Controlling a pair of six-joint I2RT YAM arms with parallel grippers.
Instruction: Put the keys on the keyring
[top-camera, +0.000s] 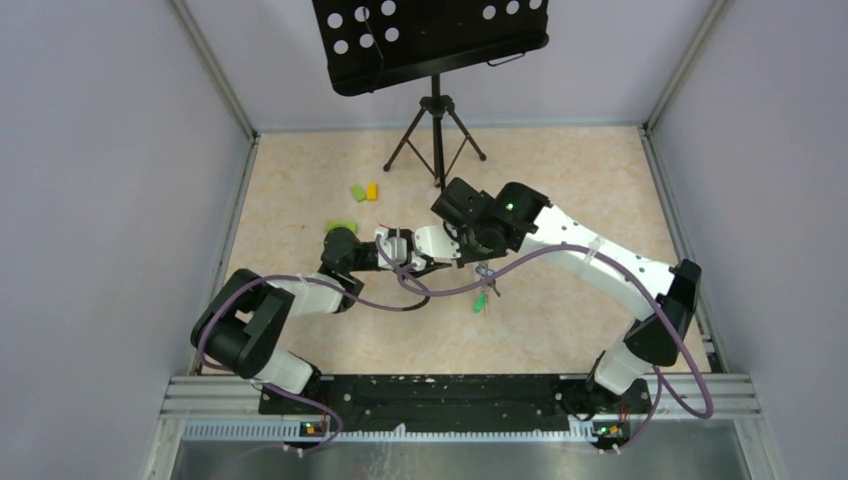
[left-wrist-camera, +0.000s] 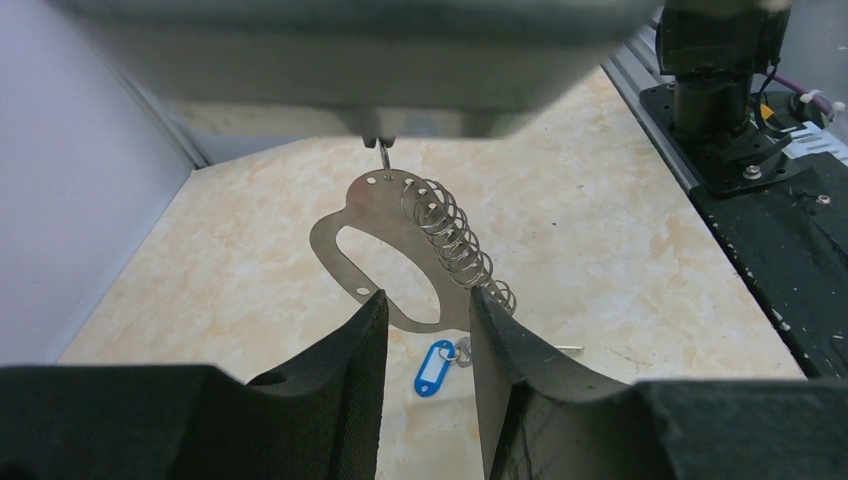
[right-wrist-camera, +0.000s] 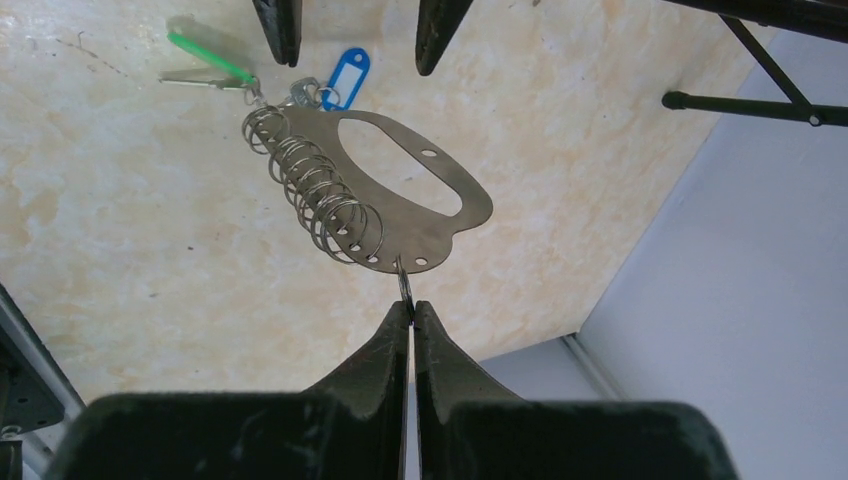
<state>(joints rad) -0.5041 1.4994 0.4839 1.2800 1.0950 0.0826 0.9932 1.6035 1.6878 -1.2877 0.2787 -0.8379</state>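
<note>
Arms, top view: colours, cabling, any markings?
Both alike: white shells on the left arm and right arm, black joint housings. A purple cable loops along each. A green light glows on the right arm. The left tool and right tool have black, wedge-shaped fingers.

The keyring (left-wrist-camera: 385, 205) has its near edge hidden behind the left jaws.

Steel-grey keyring (right-wrist-camera: 420, 245) — blue tag (right-wrist-camera: 347, 77), green tag (right-wrist-camera: 210, 57) — marbled beige table (right-wrist-camera: 120, 250).
</note>
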